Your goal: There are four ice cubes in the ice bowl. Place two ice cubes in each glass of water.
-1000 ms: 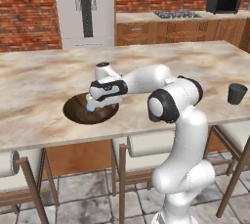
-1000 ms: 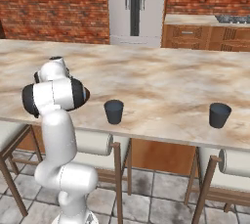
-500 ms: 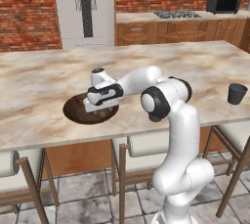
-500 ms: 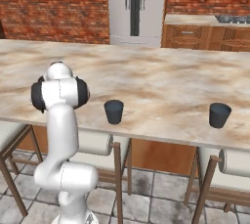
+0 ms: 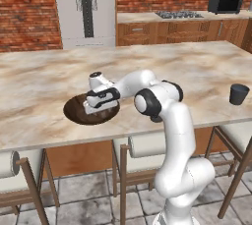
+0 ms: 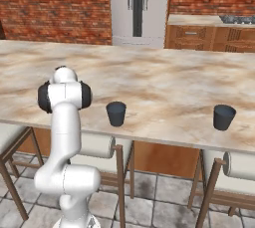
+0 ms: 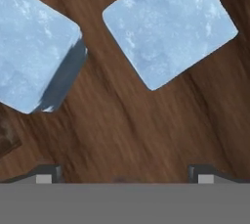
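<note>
We see two ice cubes [image 7: 168, 25] lying apart on the ice bowl [image 5: 74, 113] — pale blue, glassy. Our tool [image 7: 124, 174] hangs released above them, grasping nothing. Both glasses [image 6: 116, 113] stand on the counter [image 6: 164, 85].

bare bowl floor [image 7: 127, 135] lies between the gripper's fingertips, two ice cubes [image 7: 168, 25] just beyond.

Ice cubes [image 7: 168, 27] pale blue; ice bowl [image 7: 127, 135] dk brown woodgrain; glasses [image 6: 116, 113] dk grey-blue.
</note>
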{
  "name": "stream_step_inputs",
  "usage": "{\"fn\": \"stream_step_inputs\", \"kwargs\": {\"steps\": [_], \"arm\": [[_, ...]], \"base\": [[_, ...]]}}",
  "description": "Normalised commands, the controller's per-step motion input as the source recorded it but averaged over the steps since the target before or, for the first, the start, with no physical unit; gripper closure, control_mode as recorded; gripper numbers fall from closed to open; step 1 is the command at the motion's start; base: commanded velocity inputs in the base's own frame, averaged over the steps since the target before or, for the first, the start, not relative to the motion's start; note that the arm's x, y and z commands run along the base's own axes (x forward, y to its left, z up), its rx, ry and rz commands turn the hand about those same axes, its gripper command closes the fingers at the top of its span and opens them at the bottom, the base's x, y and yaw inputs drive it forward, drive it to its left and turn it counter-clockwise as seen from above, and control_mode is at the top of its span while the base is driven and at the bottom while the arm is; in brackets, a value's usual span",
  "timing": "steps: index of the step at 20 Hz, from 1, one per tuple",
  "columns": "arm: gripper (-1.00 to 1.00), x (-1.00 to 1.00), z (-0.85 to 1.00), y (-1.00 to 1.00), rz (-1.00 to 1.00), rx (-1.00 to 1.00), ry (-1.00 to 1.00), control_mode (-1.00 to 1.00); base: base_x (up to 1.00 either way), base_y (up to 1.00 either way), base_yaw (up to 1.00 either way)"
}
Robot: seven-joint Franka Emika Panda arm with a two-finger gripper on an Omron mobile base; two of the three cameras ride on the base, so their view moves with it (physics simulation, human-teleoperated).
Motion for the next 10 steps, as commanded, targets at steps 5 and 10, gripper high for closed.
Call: {"fn": "stream_step_inputs", "kwargs": {"steps": [5, 10], "arm": [[-1.0, 0.26, -0.28, 0.01, 0.0, -0.01, 0.01, -1.0], [-1.0, 0.1, -0.24, 0.0, 0.0, -0.03, 0.01, -1.0]], "base": [[0.0, 0.0, 0.0], [0.0, 0.0, 0.0]]}}
